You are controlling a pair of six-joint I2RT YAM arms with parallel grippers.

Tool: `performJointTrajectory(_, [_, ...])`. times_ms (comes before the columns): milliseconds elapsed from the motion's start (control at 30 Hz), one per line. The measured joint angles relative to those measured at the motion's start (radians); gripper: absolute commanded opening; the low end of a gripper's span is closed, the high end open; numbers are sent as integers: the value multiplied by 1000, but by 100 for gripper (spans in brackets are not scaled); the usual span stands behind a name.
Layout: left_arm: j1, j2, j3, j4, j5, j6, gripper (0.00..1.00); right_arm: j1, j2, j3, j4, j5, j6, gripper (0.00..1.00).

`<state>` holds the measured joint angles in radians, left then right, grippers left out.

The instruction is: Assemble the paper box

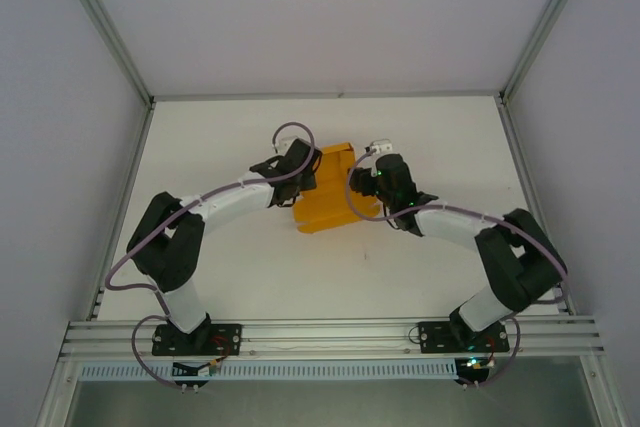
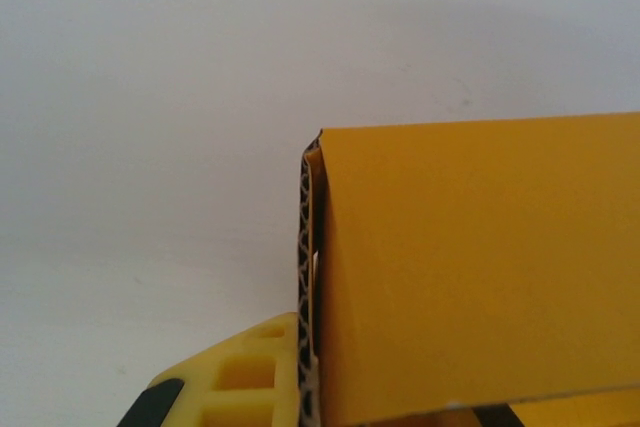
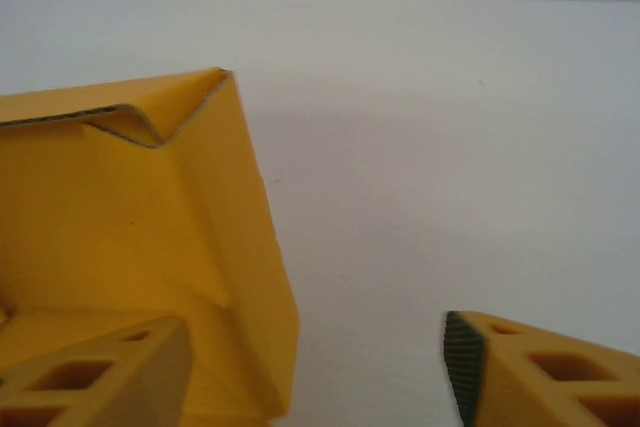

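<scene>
At table (image 1: pixel 250 127) ctr, paper box (image 1: pixel 325 189) was pictured approx. half-folded, flaps undone; pinched by left gripper (image 1: pixel 305 169), right gripper (image 3: pixel 318 347) spread open.

The table (image 1: pixel 250 277) is overlooked from high above its near edge; the paper box (image 1: pixel 325 202) is shared, caught close-up and low by both wrist cameras.
</scene>
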<state>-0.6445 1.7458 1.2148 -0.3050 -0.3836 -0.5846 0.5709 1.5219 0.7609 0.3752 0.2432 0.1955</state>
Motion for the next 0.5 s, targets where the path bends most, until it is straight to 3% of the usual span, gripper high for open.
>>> performJointTrajectory(100, [9,0,0,-12,-8,8,0,-3,-61,-4,-26,-69,8,83])
performJointTrajectory(233, [11,0,1,-14,-10,25,0,-3,-113,-6,-75,-84,24,71])
performJointTrajectory(500, [11,0,1,-10,20,63,0,-23,-7,115,-246,-112,2,64])
